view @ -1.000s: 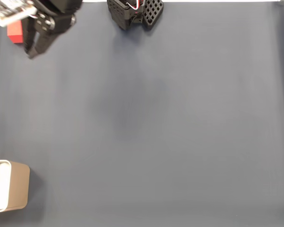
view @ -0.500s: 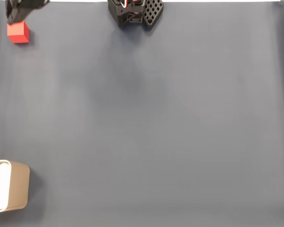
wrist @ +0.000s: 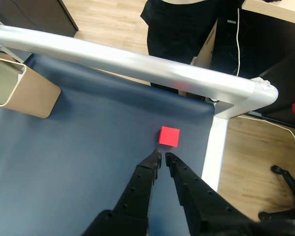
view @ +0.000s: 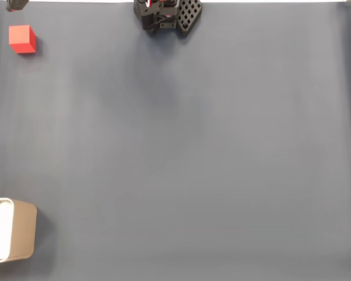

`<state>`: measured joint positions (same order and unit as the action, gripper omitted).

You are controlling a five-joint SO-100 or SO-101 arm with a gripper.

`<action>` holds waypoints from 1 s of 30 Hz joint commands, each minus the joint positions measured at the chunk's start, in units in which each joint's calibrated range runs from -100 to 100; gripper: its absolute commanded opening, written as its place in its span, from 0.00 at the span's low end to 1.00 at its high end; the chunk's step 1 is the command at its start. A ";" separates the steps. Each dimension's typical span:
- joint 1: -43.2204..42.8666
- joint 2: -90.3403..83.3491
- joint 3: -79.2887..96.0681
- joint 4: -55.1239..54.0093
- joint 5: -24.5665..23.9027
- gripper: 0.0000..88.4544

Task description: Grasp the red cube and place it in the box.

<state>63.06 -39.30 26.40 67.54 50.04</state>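
The red cube [view: 22, 39] lies on the dark mat at the far top left of the fixed view, free of any contact. In the wrist view the red cube [wrist: 169, 136] sits just beyond my gripper [wrist: 162, 157], whose black fingers are shut with only a thin slit between them and nothing held. The fingertips hover above the mat, short of the cube. The tan box [view: 24, 229] with its white inside stands at the bottom left edge of the fixed view. In the wrist view the box [wrist: 32, 92] is at the upper left, far from the gripper.
The arm's black base [view: 167, 14] is at the top middle of the fixed view, and a dark bit of the arm [view: 16, 4] pokes in at the top left corner. A silver rail [wrist: 137, 64] borders the mat [wrist: 64, 162], with a person in black [wrist: 187, 24] behind it.
The arm, which hung over the cube a second ago, has pulled back up out of the fixed view. The cube has stayed where it was, uncovered.
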 commanded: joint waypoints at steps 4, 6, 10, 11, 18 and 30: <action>2.99 0.30 -0.22 0.00 -0.15 0.00; 3.63 0.48 0.24 -0.08 -0.20 0.00; 4.34 0.65 1.06 -0.08 -0.88 0.02; 4.49 0.56 1.34 -0.08 -1.17 0.03; 5.76 0.13 3.53 -0.08 -2.93 0.15; 9.10 -0.39 7.36 -3.28 -4.30 0.27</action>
<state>71.22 -38.43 34.09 66.03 45.93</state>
